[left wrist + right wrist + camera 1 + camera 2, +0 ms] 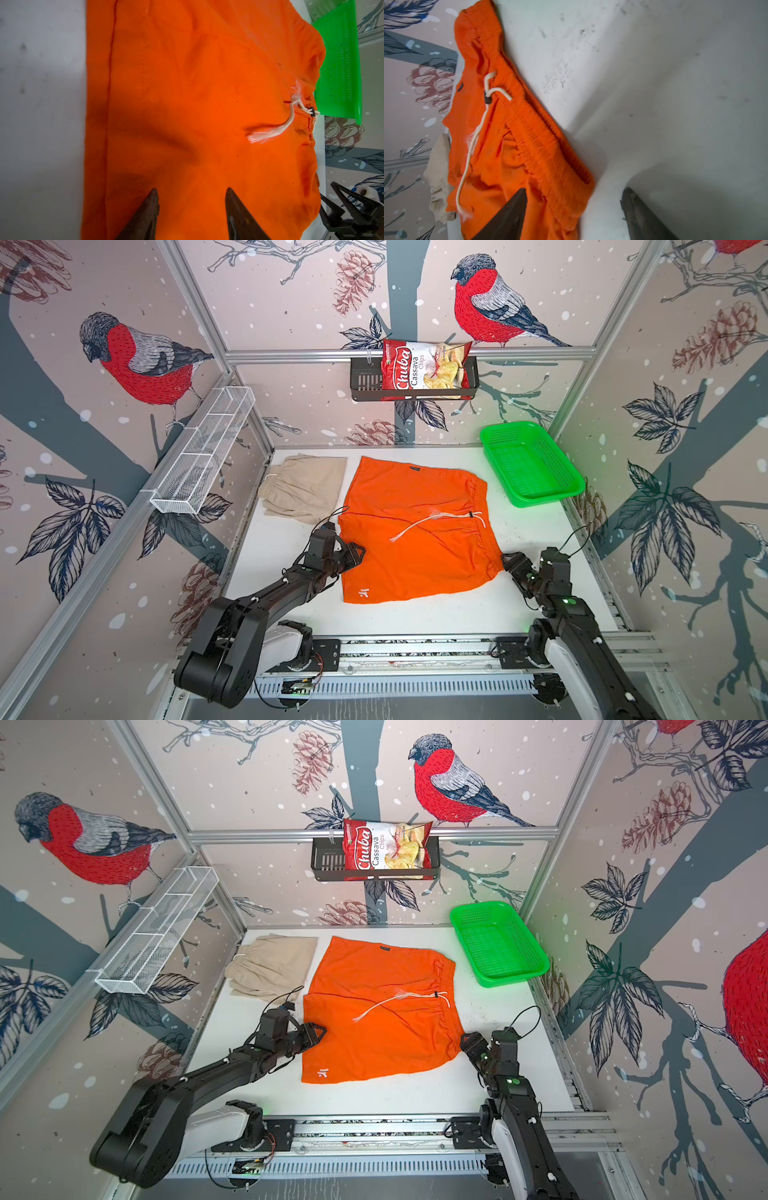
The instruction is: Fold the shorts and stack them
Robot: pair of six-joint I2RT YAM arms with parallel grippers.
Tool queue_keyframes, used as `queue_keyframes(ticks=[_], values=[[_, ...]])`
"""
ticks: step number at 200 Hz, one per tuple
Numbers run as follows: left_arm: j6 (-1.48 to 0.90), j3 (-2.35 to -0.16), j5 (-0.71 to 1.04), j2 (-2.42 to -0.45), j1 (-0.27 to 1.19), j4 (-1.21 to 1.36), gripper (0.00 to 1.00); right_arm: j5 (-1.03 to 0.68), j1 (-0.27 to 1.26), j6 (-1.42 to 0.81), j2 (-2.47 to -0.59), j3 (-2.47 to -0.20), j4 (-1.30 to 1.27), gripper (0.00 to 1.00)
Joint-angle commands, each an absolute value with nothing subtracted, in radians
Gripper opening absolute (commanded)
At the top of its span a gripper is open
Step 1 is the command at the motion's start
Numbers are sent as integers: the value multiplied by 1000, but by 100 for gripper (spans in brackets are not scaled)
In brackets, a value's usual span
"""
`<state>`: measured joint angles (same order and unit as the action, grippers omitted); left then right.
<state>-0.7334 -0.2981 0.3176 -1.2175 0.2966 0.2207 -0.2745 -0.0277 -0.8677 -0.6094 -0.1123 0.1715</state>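
The orange shorts (415,539) (374,1019) lie spread flat mid-table, waistband to the right, white drawstring (436,522) loose on top, a small white logo at the front left corner. The beige shorts (305,489) (272,967) lie folded at the back left, just beside them. My left gripper (357,552) (191,193) is open over the orange pair's left edge, with flat cloth under its fingers. My right gripper (508,562) (574,193) is open, its jaws to either side of the front corner of the gathered waistband (550,158).
A green mesh basket (544,499) (509,977) stands at the back right, close to the waistband. A black wall shelf (365,383) holds a chips bag (424,369). A white wire shelf (203,448) juts from the left wall. Bare white tabletop (415,614) runs along the front.
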Motion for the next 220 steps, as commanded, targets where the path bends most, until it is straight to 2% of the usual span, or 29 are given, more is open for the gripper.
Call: queue_keyframes(ticks=[1,70,169,189,220], values=[[-742,-285,337,-1241,297,296,52,-393,-37,-951,-630,-78,43,74],[-742,-273,336,-1262,297,320,52,-485,-86,-1019,-716,-6,-204,74],[-745,-267,332,-1295,297,340,52,-571,-97,-954,-1009,-21,-422,69],[-742,-268,324,-1302,297,341,51,-613,-97,-894,-1087,-53,-415,58],[-752,-271,298,-1330,296,349,52,-656,-97,-870,-1183,-67,-427,31]])
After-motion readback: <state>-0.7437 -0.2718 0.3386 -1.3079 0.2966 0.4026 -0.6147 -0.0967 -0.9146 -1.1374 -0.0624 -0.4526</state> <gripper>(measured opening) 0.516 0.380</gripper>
